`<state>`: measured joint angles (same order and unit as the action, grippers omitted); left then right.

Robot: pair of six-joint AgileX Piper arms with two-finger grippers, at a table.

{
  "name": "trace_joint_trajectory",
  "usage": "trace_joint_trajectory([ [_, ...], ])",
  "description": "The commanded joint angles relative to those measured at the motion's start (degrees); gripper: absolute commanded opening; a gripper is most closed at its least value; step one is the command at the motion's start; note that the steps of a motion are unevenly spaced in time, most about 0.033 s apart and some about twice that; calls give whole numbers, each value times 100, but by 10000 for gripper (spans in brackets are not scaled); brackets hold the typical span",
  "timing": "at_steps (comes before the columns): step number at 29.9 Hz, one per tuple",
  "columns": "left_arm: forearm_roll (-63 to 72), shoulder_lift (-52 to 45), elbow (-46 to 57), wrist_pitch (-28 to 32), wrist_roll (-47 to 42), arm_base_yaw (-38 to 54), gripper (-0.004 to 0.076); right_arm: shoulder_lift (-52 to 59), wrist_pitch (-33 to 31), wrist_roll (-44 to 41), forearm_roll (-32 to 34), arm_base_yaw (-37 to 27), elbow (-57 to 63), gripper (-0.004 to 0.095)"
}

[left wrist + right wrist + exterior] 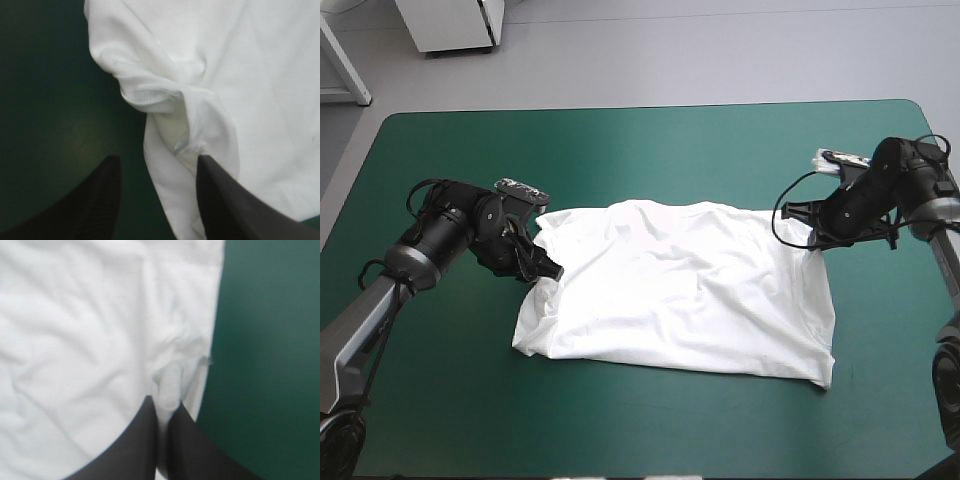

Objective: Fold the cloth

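Note:
The white T-shirt (685,285) lies spread as a wrinkled rectangle across the middle of the teal-green table. My left gripper (546,268) is at the shirt's left edge. In the left wrist view the left gripper (157,167) is open, its fingers (102,200) apart, with a puckered hem of the T-shirt (200,75) lying between and ahead of them. My right gripper (812,241) is at the shirt's far right corner. In the right wrist view the right gripper (163,407) is shut on a pinched fold of the T-shirt (90,330).
Bare teal-green cover (650,150) runs between the shirt and the table's far edge, and more cover (650,420) lies toward the near edge. Beyond the far left corner, off the table, stands a white cabinet (455,25).

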<state>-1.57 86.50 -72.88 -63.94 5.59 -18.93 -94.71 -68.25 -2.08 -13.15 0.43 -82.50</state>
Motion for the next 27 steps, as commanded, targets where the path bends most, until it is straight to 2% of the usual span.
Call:
trace_joint_trajectory([
  [1,19,-236,-167,119,-61,-26,346,326,-57,134,-383,380,-178,-19],
  [8,43,-236,-167,90,-61,-26,346,298,557,67,-399,1172,-165,-19],
  [27,43,-236,-167,90,-61,-26,346,-1172,761,133,-525,1225,-165,-19],
])
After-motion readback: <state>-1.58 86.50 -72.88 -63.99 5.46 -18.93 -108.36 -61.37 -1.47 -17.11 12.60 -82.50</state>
